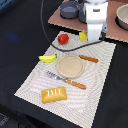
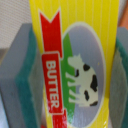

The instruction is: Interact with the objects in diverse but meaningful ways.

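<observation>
A yellow butter block [image 2: 75,60] with a red "BUTTER" band and a cow picture fills the wrist view, held between two grey fingers with green pads [image 2: 26,85] that press on its sides. In the exterior view my gripper [image 1: 93,35] hangs at the far edge of the striped mat, shut on the butter block [image 1: 83,36], which sticks out toward the exterior view's left. The red tomato [image 1: 63,38] lies just beyond it on that side. The banana [image 1: 48,58] rests at the mat's left edge. The bread loaf [image 1: 54,94] sits at the near end.
A round tan plate [image 1: 70,65] lies mid-mat [image 1: 30,85], with a wooden-handled fork [image 1: 65,80] in front and a knife [image 1: 89,59] behind it. Behind the mat a brown board [image 1: 59,20] carries a grey pot [image 1: 70,9] and a bowl [image 1: 122,17].
</observation>
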Available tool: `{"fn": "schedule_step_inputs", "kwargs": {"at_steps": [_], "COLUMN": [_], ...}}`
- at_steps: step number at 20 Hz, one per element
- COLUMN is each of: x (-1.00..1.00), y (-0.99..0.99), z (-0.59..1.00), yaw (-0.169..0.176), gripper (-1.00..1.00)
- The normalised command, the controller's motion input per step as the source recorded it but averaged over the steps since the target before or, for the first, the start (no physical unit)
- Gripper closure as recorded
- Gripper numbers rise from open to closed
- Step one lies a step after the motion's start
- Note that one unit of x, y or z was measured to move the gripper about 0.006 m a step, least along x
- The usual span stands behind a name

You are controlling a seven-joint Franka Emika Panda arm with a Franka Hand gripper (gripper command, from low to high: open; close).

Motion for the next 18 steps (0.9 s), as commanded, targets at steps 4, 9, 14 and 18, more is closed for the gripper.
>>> {"fn": "schedule_step_inputs", "kwargs": {"at_steps": [4, 9, 14, 18], "x": [0.13, 0.00, 0.01, 0.01], "y": [-0.81, -0.58, -0.53, -0.42], "z": [0.00, 0.36, 0.02, -0.17], "yaw": [-0.018, -0.031, -0.044, -0.003], "gripper": [1.00, 1.00, 1.00, 1.00]}}
